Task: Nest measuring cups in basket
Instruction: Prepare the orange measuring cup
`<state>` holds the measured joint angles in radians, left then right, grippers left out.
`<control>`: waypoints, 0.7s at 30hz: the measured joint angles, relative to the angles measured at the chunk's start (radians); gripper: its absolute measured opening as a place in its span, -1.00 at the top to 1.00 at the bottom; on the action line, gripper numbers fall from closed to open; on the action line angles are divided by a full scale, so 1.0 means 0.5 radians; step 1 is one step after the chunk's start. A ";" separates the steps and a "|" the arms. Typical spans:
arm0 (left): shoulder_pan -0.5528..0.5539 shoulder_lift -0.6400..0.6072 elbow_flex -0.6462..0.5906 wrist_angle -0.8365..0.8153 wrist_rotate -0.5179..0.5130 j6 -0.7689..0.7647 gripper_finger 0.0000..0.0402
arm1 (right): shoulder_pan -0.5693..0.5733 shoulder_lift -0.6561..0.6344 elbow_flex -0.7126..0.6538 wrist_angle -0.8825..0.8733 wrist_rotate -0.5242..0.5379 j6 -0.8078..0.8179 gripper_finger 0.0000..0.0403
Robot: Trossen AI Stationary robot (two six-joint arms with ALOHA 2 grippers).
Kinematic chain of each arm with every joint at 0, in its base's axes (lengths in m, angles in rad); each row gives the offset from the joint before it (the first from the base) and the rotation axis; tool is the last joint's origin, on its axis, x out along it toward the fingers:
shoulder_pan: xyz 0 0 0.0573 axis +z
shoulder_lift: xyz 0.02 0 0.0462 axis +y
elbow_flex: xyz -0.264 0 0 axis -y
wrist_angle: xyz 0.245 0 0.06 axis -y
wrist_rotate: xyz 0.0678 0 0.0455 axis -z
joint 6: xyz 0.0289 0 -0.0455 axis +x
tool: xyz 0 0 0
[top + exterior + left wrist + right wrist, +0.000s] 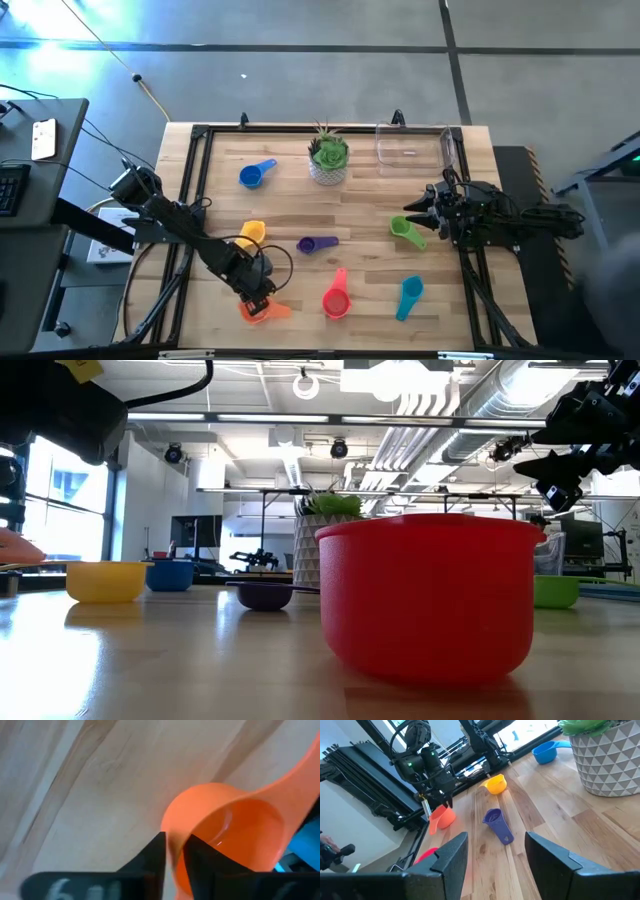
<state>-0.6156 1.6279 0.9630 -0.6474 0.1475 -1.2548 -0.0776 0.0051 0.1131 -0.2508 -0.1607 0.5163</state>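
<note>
left gripper (174, 857) on orange cup (235, 827) rim

1. High view: bright, even; blue-white glare on floor (60, 40), upper left of frame.
2. Low view: ceiling lights (310, 385) along top; red cup (428, 595), centre, soft; table (150, 660) shiny.
3. Left wrist view: orange cup (235, 830), lower right, v. blurred.
4. Right wrist view: window glare, top.

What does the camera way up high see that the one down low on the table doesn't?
Only the high view shows the teal scoop cup and the left gripper pinching the orange scoop cup.

Only the low view shows the room's ceiling pipes.

Both show the red-pink scoop cup, huge in the low view.
</note>
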 joint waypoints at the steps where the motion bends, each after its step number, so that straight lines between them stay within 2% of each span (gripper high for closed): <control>1: 0.009 0.000 0.000 0.010 0.000 -0.010 0.87 | -0.001 0.001 -0.001 0.000 0.000 0.000 0.06; 4: 0.055 0.000 0.000 0.050 -0.007 -0.031 0.97 | 0.000 0.000 0.000 0.000 0.000 0.000 0.06; 11: 0.226 0.000 0.000 0.056 -0.025 -0.100 0.98 | 0.000 0.000 0.000 0.000 -0.001 0.000 0.06; 16: 0.379 0.000 0.000 0.066 -0.118 -0.101 0.97 | 0.000 0.000 0.000 0.000 -0.002 0.000 0.06; 21: 0.483 -0.001 0.000 0.097 -0.103 -0.004 0.97 | 0.000 0.000 0.000 0.000 -0.002 -0.001 0.06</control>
<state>-0.3742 1.6276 0.9630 -0.5991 0.0960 -1.2567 -0.0778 0.0051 0.1131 -0.2508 -0.1618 0.5161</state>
